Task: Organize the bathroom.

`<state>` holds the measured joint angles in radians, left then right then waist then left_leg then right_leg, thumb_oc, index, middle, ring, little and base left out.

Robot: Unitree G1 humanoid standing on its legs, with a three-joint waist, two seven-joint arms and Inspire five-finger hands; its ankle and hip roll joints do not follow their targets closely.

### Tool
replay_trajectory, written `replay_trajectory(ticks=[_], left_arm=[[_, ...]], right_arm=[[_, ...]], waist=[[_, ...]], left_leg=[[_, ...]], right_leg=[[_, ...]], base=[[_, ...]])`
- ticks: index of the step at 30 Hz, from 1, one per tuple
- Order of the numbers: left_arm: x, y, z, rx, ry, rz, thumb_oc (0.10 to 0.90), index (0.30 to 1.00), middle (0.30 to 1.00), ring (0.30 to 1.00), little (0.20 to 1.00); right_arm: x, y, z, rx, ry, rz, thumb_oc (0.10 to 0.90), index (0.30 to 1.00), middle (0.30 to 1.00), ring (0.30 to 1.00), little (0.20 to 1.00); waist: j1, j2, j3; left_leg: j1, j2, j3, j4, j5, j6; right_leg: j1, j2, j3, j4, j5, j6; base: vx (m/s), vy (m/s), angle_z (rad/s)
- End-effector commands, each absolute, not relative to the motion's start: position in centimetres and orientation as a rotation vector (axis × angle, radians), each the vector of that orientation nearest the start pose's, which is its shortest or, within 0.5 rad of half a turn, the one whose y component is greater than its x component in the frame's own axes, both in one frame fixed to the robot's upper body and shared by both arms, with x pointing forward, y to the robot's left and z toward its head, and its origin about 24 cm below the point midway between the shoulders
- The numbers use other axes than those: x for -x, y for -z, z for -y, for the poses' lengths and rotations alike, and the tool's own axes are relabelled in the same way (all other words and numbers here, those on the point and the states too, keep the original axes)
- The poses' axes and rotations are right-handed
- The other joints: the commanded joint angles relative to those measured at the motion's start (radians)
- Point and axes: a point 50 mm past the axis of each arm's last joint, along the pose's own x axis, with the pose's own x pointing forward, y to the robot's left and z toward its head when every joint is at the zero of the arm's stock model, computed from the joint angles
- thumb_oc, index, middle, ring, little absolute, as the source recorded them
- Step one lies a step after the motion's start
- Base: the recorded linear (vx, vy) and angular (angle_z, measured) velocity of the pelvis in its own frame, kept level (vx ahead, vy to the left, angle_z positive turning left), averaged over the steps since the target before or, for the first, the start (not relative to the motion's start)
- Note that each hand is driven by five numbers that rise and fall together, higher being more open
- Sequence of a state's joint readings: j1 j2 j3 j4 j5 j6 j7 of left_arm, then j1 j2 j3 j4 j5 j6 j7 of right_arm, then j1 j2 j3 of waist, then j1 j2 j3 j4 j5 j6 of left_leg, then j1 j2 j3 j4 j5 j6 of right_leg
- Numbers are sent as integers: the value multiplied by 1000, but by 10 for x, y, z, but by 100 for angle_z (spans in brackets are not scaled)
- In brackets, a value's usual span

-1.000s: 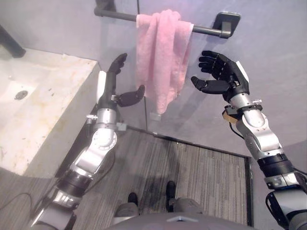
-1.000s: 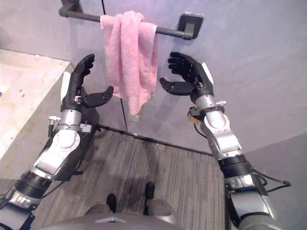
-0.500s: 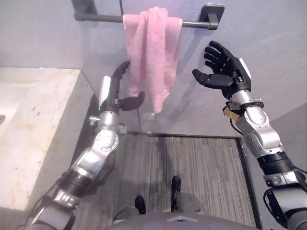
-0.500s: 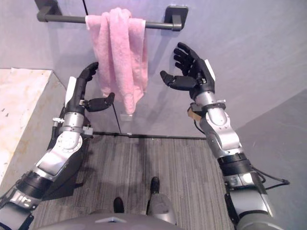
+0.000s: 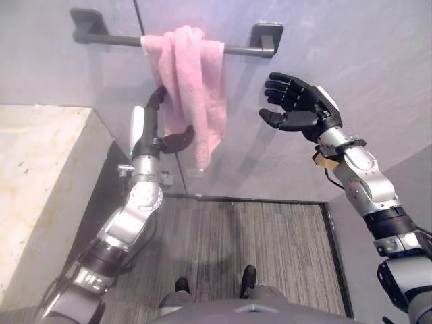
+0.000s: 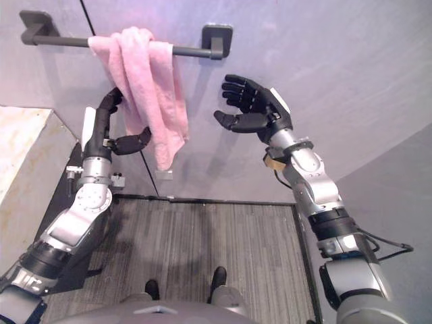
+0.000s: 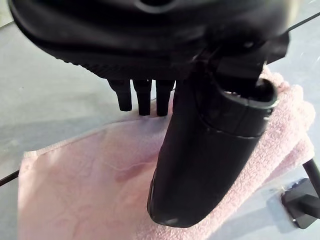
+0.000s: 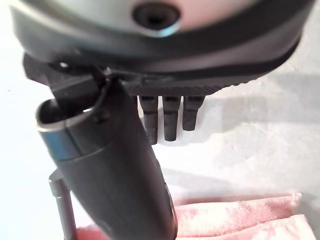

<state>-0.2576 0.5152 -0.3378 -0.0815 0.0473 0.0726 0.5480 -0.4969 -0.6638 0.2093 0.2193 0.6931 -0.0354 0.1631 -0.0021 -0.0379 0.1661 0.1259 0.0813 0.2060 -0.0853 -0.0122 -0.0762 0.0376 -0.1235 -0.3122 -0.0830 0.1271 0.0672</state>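
Since a second ago the left hand [image 5: 152, 128] has come in from clear of the pink towel [image 5: 192, 88] to its left edge, and the right hand [image 5: 297, 108] has stayed off to the towel's right; the whole view has also swung, so the bar's shift in the picture is the camera's. The towel hangs bunched over the dark towel bar [image 5: 239, 49] on the grey wall [image 5: 351, 61], near the bar's middle. The left hand's fingers reach straight up along the towel's left edge and its thumb sticks out across the front of the lower cloth; it has not closed on the cloth. The right hand is spread open, palm toward the towel, well apart from it, holding nothing. A pale stone counter [image 5: 34, 175] lies to the lower left of the towel.
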Motion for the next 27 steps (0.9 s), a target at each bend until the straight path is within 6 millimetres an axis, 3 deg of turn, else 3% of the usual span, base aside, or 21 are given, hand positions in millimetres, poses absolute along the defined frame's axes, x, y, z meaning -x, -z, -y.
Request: replay_trajectory(ticks=[1,6,12,13,15,16,17,18,19,20,22,25,27], left_arm=[[-279,-150,-168,-517,-235,543,800,900,900,900,900],[-277,-146,-166,-508,-232,544,800,900,900,900,900],[-278,-154,-163,-535,-238,564,800,900,900,900,900],[-280,-155,-162,-543,-233,565,800,900,900,900,900],[-284,-156,-157,-548,-225,568,800,900,900,900,900],[-285,-156,-156,-548,-225,570,800,900,900,900,900],[-287,-156,-155,-550,-229,577,800,900,900,900,900],[-287,-156,-155,-550,-229,577,800,900,900,900,900],[-289,-158,-156,-553,-237,586,800,900,900,900,900],[-292,-158,-155,-561,-216,573,800,900,900,900,900],[-292,-157,-155,-542,-209,576,800,900,900,900,900],[-290,-157,-151,-527,-163,586,800,900,900,900,900],[-287,-156,-149,-503,-143,595,800,900,900,900,900]], right_arm=[[-340,-228,194,64,-392,483,800,900,900,900,900],[-339,-230,185,41,-367,507,800,900,900,900,900],[-329,-223,166,104,-295,565,800,900,900,900,900],[-330,-224,162,91,-292,571,800,900,900,900,900],[-332,-225,156,87,-287,577,800,900,900,900,900],[-332,-226,155,90,-287,581,800,900,900,900,900],[-332,-228,153,87,-294,585,800,900,900,900,900],[-332,-228,153,87,-294,585,800,900,900,900,900],[-332,-229,150,80,-307,586,800,900,900,900,900],[-334,-221,149,87,-293,565,800,900,900,900,900],[-335,-220,148,97,-285,559,800,900,900,900,900],[-338,-220,152,109,-258,543,800,900,900,900,900],[-339,-221,156,118,-246,531,800,900,900,900,900]], waist=[[31,-38,-113],[28,-37,-107],[25,-28,-76],[23,-24,-73],[3,-16,-72],[0,-15,-74],[-11,-16,-76],[-11,-16,-76],[-17,-19,-79],[-15,-19,-94],[-18,-19,-95],[-7,-34,-81],[-1,-48,-85]], left_leg=[[-21,-26,-9,-2,-29,25],[-19,-37,-10,-2,-33,35],[-17,-58,8,-2,-39,57],[-20,-56,7,-2,-36,62],[-24,-54,-13,-2,-30,70],[-30,-53,-18,-2,-24,70],[-33,-61,-34,-2,-21,71],[-33,-61,-34,-2,-21,71],[-36,-74,-56,-2,-21,74],[-37,-92,-84,-2,-18,83],[-31,-99,-72,10,-12,77],[-78,-93,-49,123,-25,50],[-84,-42,-73,127,-19,30]], right_leg=[[45,-26,8,1,-63,117],[41,-37,19,8,-55,127],[-13,-118,-13,123,17,153],[-20,-99,0,160,-2,148],[-31,-8,78,202,-77,129],[-36,9,90,203,-86,122],[-46,60,132,202,-103,108],[-46,60,132,202,-103,108],[-51,87,154,192,-109,95],[-18,123,177,138,-145,58],[-3,135,190,120,-148,44],[30,126,175,90,-133,30],[50,108,157,69,-129,25]], base=[[25,91,7],[9,115,9],[-60,57,1],[-75,20,-2],[-48,5,5],[-41,-6,26],[-26,-5,25],[3,-4,31],[30,-61,20],[39,-62,38],[29,-29,53],[17,57,27],[63,204,26]])
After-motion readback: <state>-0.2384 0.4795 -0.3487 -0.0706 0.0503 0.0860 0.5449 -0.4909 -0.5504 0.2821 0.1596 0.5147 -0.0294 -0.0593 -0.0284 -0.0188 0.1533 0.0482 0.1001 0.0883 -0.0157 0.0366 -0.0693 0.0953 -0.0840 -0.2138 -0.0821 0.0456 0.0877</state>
